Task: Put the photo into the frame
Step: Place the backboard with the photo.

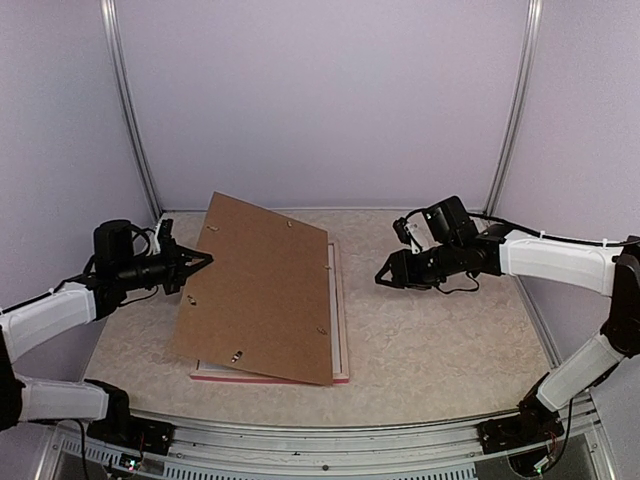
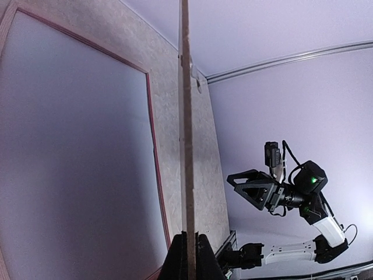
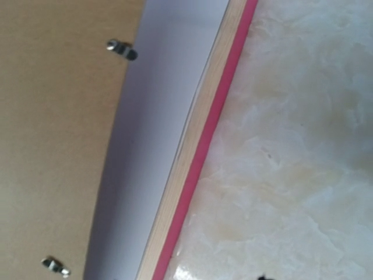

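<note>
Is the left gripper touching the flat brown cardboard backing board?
Touching. The left wrist view shows the left gripper clamped on the edge of the brown cardboard backing board.

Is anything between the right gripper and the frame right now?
Nothing visible blocks the right edge of the frame: only bare table lies between it and the open right gripper. Most of the frame, though, is covered by the brown backing board, held tilted above it by the left gripper at its left edge.
</note>
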Tool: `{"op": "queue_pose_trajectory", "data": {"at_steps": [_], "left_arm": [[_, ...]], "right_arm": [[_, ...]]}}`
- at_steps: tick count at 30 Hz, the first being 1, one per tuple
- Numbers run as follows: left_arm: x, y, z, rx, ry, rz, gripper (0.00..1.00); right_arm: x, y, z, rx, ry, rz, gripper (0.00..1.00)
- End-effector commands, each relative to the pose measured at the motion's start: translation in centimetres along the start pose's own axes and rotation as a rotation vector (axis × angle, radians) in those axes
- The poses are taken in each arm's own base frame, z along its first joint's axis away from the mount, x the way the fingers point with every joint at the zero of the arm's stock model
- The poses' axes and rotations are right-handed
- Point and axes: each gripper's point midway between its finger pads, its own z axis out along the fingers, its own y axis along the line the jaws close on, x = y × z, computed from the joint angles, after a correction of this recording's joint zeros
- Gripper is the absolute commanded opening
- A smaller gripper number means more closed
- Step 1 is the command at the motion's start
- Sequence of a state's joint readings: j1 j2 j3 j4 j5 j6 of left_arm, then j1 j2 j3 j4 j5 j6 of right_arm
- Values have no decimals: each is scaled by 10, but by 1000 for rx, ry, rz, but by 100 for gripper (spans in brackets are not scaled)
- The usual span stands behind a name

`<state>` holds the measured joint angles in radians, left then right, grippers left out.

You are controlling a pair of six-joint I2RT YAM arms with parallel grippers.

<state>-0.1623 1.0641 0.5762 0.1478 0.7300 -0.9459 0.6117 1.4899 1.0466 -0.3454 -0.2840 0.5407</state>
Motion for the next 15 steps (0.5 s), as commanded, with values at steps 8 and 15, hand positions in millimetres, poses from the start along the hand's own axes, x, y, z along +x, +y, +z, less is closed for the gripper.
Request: {"op": "queue_pose_trajectory", "data": {"at_steps": [8,15], "left_arm": [[-17,-1,18,83,-18,9,0],[-18,12,31,78,10,-11,0]], "right_arm": [[7,-12,4,13,-1,-1,51],[10,-14,6,14,6,3,50]]}}
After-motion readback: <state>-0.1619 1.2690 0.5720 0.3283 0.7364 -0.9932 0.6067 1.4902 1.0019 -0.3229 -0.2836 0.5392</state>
